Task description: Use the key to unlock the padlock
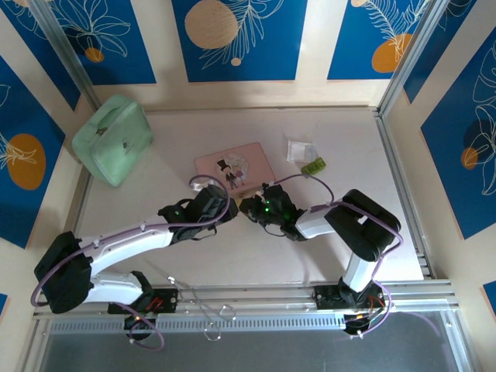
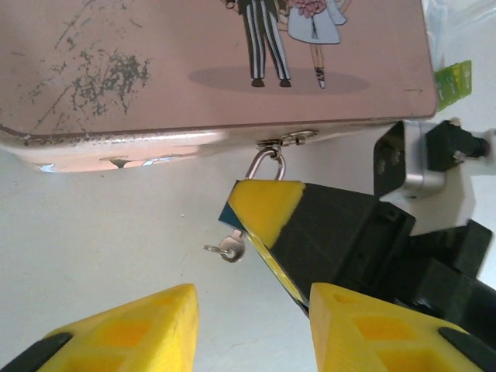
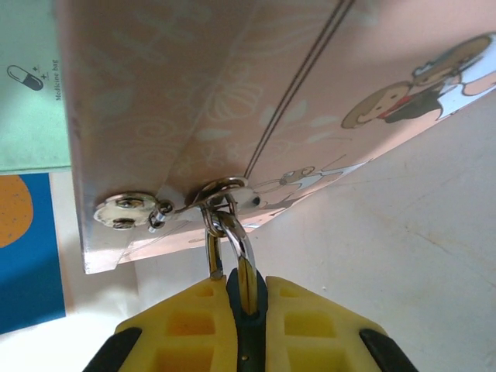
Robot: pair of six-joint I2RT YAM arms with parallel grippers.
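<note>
The pink tin box [image 1: 232, 165] lies mid-table. The padlock [image 2: 266, 164] hangs by its silvery shackle from the box's front clasp [image 2: 287, 139], and a sliver of its blue body [image 2: 229, 212] shows. My right gripper [image 3: 246, 294] is shut on the padlock body, with the shackle [image 3: 245, 260] rising out between its yellow pads. The key [image 2: 228, 248] sticks out of the padlock's lower end, beside the right gripper's finger [image 2: 269, 205]. My left gripper [image 2: 252, 333] is open just short of the key, touching nothing. From above, the left gripper [image 1: 226, 208] and right gripper [image 1: 254, 208] meet at the box's near edge.
A mint-green bag [image 1: 115, 138] sits at the back left. A clear packet with a green item [image 1: 306, 155] lies right of the box. An aluminium rail [image 1: 403, 178] borders the table's right side.
</note>
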